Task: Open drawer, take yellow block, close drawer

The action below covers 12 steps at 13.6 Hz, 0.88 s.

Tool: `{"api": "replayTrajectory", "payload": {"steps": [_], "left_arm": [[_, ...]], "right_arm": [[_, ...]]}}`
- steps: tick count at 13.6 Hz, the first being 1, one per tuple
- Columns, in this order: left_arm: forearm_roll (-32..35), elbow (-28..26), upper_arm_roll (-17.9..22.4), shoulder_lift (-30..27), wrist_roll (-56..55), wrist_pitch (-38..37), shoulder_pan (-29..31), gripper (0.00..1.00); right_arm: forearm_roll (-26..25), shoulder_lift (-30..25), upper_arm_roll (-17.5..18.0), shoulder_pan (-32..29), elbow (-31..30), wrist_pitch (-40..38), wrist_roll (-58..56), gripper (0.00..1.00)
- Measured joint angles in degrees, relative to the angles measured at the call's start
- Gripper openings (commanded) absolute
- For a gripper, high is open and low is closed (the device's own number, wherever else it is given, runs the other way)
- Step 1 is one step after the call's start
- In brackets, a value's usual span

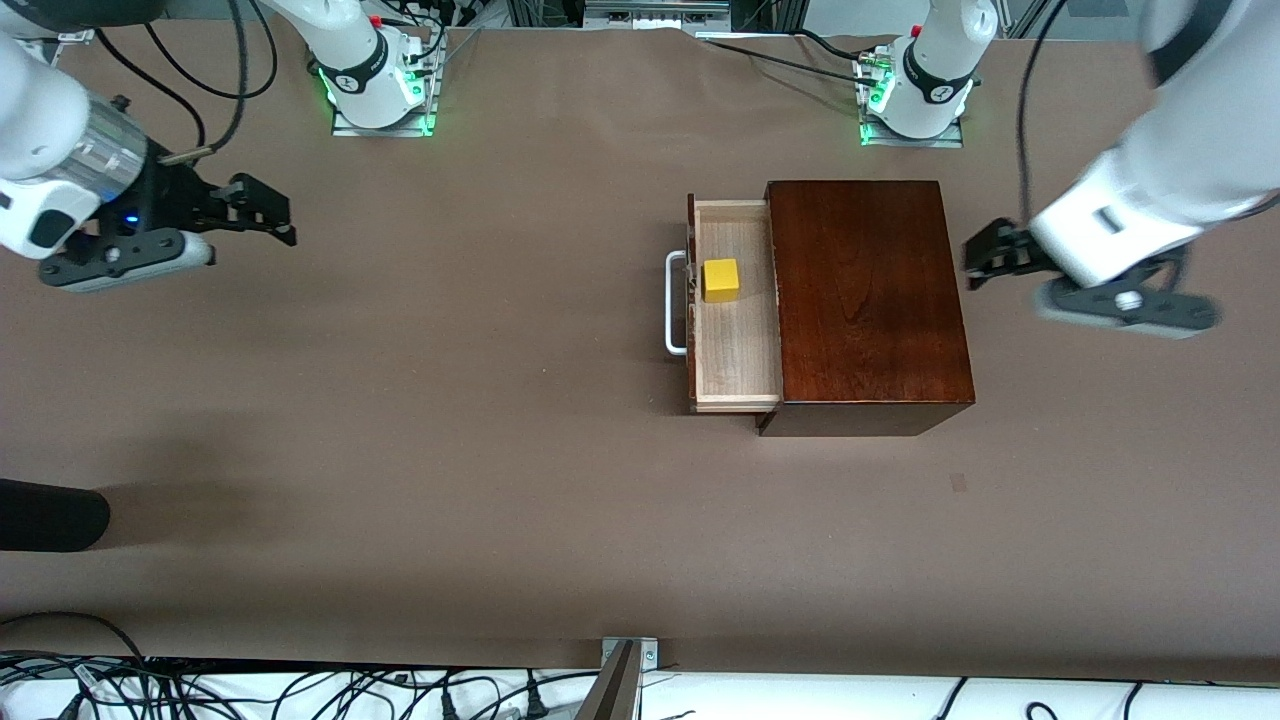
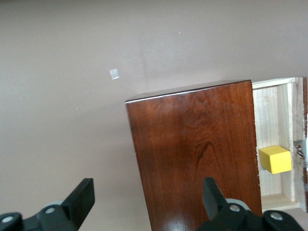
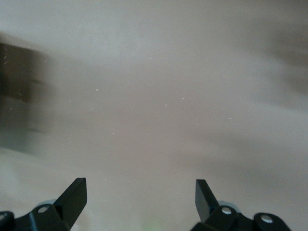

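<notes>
Both grippers, left gripper (image 1: 985,262) and right gripper (image 1: 270,215), hold nothing, fingers (image 2: 82,197) spread wide.

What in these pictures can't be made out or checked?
- Inner part of the drawer: front view, covered by the wooden box top.
- Yellow block underside: hidden in both views showing it.
- Right wrist view: motion-blurred; only bare table and a dark smear.
- Black object: front view, cut off by the edge.
</notes>
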Motion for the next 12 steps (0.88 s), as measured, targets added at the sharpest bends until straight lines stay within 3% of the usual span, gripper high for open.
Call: {"api": "replayTrajectory", "payload": {"steps": [5, 12], "left_arm": [[-1.4, -15.6, 11.3, -12.1, 1.1, 13.8, -2.3, 1.00], [-1.4, -18.7, 12.4, -13.6, 2.1, 11.5, -2.7, 1.00]], "right_arm": [[0.1, 1.0, 1.0, 12.9, 0.5, 1.3, -4.3, 1.00], [-0.1, 9.9, 1.9, 33.7, 1.2, 15.4, -6.9, 1.00]]}}
